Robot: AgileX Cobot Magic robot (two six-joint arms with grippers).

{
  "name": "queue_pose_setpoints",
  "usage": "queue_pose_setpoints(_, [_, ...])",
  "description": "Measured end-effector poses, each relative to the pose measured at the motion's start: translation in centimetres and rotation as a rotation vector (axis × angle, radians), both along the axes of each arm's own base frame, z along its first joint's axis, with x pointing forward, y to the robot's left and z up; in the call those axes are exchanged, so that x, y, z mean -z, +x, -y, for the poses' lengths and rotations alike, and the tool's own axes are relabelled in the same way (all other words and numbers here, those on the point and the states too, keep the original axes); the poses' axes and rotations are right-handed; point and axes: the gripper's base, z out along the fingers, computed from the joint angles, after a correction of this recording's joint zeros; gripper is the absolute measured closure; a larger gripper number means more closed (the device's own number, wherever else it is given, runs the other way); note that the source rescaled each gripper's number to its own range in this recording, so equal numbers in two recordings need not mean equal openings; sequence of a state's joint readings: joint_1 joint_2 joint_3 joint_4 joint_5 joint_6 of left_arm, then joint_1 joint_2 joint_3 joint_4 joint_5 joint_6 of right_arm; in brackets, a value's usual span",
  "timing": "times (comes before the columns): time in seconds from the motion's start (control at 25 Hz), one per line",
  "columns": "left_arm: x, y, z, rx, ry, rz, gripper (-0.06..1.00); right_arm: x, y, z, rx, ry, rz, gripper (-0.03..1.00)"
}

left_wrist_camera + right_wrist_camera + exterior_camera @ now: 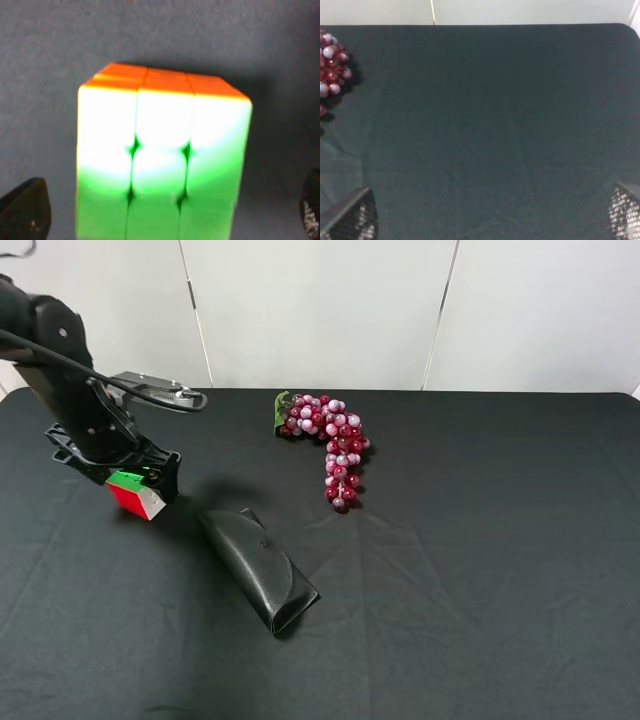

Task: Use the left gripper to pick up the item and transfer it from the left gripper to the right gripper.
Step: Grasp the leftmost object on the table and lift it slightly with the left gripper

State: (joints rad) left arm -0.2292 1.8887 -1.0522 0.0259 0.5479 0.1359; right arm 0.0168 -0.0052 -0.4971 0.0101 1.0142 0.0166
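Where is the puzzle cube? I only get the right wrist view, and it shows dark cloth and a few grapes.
Observer: The high view shows the cube far to the left, under the left gripper.
Operator: Is it grabbed?
Observer: No. In the left wrist view the fingers stand apart from it, one on each side.
Operator: Anything close by?
Observer: A black glasses case lies just to the cube's right in the high view.
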Motion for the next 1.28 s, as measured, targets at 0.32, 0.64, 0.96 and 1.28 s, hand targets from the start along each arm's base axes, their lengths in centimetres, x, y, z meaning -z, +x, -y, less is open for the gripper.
queue_pose_setpoints(0.32, [2.0, 1.0, 0.3, 0.017, -0.001, -0.015, -0.05, 0.0, 0.0, 0.0, 0.0, 0.0, 0.0, -0.03])
queue_pose_setpoints(0.64, [2.7, 1.1, 0.5, 0.009, -0.013, -0.031, -0.03, 0.0, 0.0, 0.0, 0.0, 0.0, 0.0, -0.03])
queue_pose_setpoints(0.96, [2.7, 1.1, 0.5, 0.025, -0.014, -0.028, 0.32, 0.0, 0.0, 0.0, 0.0, 0.0, 0.0, -0.03])
queue_pose_setpoints(1.28, [2.7, 1.1, 0.5, 0.026, -0.015, -0.029, 0.94, 0.0, 0.0, 0.0, 0.0, 0.0, 0.0, -0.03])
